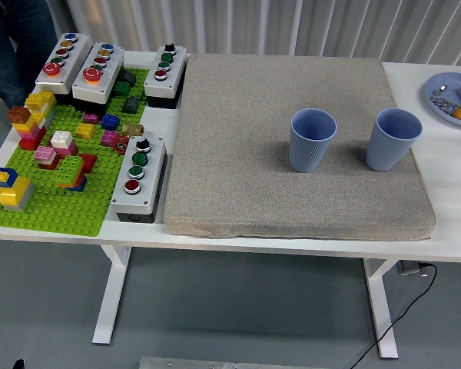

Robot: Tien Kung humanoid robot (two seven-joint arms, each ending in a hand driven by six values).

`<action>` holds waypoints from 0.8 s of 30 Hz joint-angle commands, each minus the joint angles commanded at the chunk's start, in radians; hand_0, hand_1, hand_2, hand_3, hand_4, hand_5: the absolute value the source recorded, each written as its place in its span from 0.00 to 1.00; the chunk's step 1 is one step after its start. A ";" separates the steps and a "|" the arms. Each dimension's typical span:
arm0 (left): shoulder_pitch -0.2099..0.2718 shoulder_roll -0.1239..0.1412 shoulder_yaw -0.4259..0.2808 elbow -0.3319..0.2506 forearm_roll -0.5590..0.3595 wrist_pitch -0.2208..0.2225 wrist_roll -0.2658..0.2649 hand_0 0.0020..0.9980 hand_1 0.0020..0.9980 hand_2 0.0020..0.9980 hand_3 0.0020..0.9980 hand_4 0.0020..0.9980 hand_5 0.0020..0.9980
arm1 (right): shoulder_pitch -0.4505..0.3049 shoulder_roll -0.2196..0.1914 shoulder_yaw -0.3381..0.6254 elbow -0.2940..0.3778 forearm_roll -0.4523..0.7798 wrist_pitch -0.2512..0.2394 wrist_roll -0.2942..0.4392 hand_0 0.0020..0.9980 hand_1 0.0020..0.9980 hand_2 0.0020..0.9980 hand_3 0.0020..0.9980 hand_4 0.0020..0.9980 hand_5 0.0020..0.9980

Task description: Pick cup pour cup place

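On the white surface (446,223), a green brick baseplate (58,204) with coloured bricks lies far left, with grey button boxes (138,178) around it. A beige mat (292,146) carries two upright blue cups, well apart: left cup (313,139), right cup (393,138). A blue plate (448,96) sits far right. No robot hand shows, so its state cannot be told.

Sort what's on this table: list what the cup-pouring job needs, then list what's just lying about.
For the job:
left blue cup
right blue cup
grey mat they stand on

Lying about:
green brick baseplate with coloured blocks
four push-button boxes
blue plate at the far right edge

No robot hand is in view.
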 joint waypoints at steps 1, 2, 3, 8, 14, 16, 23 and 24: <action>0.000 0.000 0.000 0.000 0.000 0.000 0.000 0.71 0.66 0.73 0.66 0.45 0.96 | -0.002 -0.003 0.002 0.002 -0.009 0.002 -0.007 0.91 0.83 0.85 0.82 0.69 0.69; 0.000 0.000 -0.001 0.000 0.000 0.000 0.000 0.71 0.66 0.73 0.66 0.45 0.96 | -0.003 -0.005 0.003 0.004 -0.020 0.004 -0.012 0.91 0.83 0.85 0.82 0.69 0.69; 0.000 0.000 -0.001 0.000 0.000 0.000 0.000 0.71 0.66 0.73 0.66 0.45 0.96 | -0.004 -0.006 0.004 0.005 -0.027 0.005 -0.016 0.91 0.83 0.85 0.82 0.69 0.69; 0.000 -0.001 -0.003 0.000 0.002 0.000 0.000 0.71 0.66 0.73 0.66 0.45 0.96 | -0.028 -0.038 0.020 0.031 -0.131 0.041 -0.072 0.89 0.81 0.82 0.81 0.73 0.41; 0.001 -0.002 -0.004 0.000 0.004 0.000 0.000 0.71 0.66 0.73 0.66 0.45 0.96 | -0.071 -0.088 0.049 0.060 -0.238 0.156 -0.157 0.88 0.80 0.82 0.82 0.79 0.33; 0.001 -0.001 -0.004 0.000 0.004 -0.001 0.000 0.71 0.66 0.73 0.66 0.45 0.96 | -0.090 -0.105 0.059 0.068 -0.250 0.210 -0.187 0.88 0.80 0.82 0.82 0.79 0.33; 0.004 -0.001 0.000 0.000 0.004 -0.002 0.001 0.71 0.66 0.73 0.66 0.45 0.96 | -0.177 -0.156 0.066 0.107 -0.266 0.365 -0.258 0.89 0.83 0.87 0.90 0.81 0.30; 0.005 -0.001 0.000 0.000 0.004 -0.002 0.001 0.71 0.66 0.73 0.66 0.45 0.96 | -0.195 -0.161 0.065 0.114 -0.264 0.379 -0.265 0.91 0.85 0.92 0.93 0.82 0.30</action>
